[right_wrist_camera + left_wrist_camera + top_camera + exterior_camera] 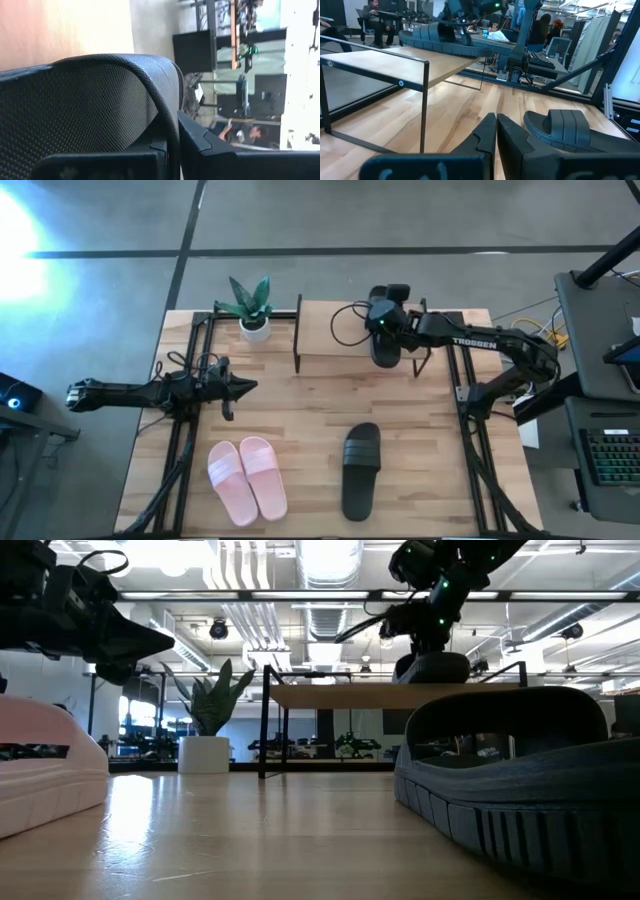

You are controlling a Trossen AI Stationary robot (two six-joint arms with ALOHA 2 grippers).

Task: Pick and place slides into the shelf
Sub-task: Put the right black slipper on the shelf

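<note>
One black slide (384,348) lies on the shelf's (340,330) light top board, under my right gripper (384,330), which is shut on its strap. The other black slide (361,470) rests sole-down on the table near the front edge. It fills the low view's right side (520,775). The pink pair (246,478) lies side by side to its left. My left gripper (240,387) hovers shut over the table's left part, touching nothing; the left wrist view shows its closed fingers (496,131). My right gripper pinches the black slide's wide strap (167,107) between its two fingers (200,142), one finger under the strap and one outside it. It comes from above, slanting down (430,630). The slide's sole (445,42) lies on the shelf's top board (380,696).
A small potted plant (254,315) stands at the table's far edge, left of the shelf. Black frame rails (185,430) run along the table's left and right sides. Bare wood lies between the shelf and the slides at the front. People sit in the room beyond.
</note>
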